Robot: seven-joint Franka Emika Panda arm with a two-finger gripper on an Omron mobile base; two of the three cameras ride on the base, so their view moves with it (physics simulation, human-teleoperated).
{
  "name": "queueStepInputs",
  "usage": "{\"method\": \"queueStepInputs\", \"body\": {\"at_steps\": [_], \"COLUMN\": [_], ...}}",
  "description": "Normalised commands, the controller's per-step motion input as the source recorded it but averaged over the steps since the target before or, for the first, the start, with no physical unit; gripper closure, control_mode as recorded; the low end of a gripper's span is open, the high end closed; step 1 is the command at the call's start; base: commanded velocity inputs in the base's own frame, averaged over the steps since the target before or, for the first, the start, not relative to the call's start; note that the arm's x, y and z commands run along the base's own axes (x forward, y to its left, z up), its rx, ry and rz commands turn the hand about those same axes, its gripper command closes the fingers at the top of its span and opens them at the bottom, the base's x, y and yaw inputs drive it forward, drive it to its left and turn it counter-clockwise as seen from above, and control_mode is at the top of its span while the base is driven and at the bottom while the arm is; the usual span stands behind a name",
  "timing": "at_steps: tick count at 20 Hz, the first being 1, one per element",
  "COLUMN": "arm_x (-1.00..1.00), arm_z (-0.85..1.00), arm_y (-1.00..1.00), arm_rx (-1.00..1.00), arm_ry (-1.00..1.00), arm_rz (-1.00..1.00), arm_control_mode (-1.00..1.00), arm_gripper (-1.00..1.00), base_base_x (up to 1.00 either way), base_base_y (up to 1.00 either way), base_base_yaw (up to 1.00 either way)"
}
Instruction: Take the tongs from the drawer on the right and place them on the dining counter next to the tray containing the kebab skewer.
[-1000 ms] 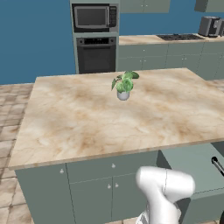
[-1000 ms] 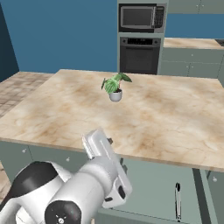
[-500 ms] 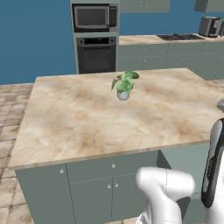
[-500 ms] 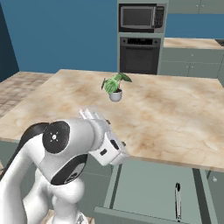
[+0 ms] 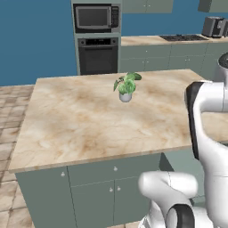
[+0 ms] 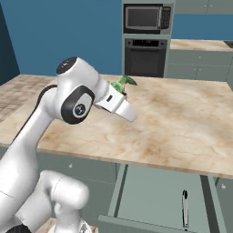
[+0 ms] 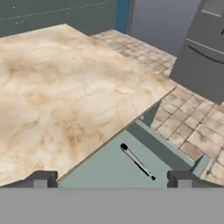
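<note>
Raised since before, the hand (image 7: 112,180), fingers apart, overlooks what seems a thin utensil (image 7: 138,162) in the open drawer (image 7: 113,168).

Base views flank arm, sharing island (image 5: 102,120); hand view looks down into drawer (image 7: 127,168).

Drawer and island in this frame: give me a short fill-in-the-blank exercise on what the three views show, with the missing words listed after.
1. The drawer under the marbled island stands pulled ____.
2. Inside the drawer lies a slim dark utensil with a small ____ tip.
3. On the island stands a potted ____ in a white pot.
4. In the hand view the two fingertips stand wide ____.

Missing words: open; round; plant; apart
</note>
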Motion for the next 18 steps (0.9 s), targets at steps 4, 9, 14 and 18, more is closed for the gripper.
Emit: {"method": "queueStepInputs", "body": {"at_steps": [4,9,14,18], "arm_x": [0.97,1.00,1.00,1.00], "arm_z": [0.49,0.31,0.04,0.00], "arm_y": [0.00,0.00,0.00,0.00], "arm_rx": [-0.15,-0.02,0.01,0.07], "arm_ry": [0.46,0.31,0.16,0.06], "arm_rz": [0.00,0.00,0.03,0.09], "arm_control_mode": [-1.00,-1.00,-1.00,-1.00], "arm_gripper": [-1.00,-1.00,-1.00,-1.00], "base_base_x": [0.00,0.00,0.00,0.00], "base_base_y": [0.00,0.00,0.00,0.00], "base_base_yaw": [0.00,0.00,0.00,0.00]}}
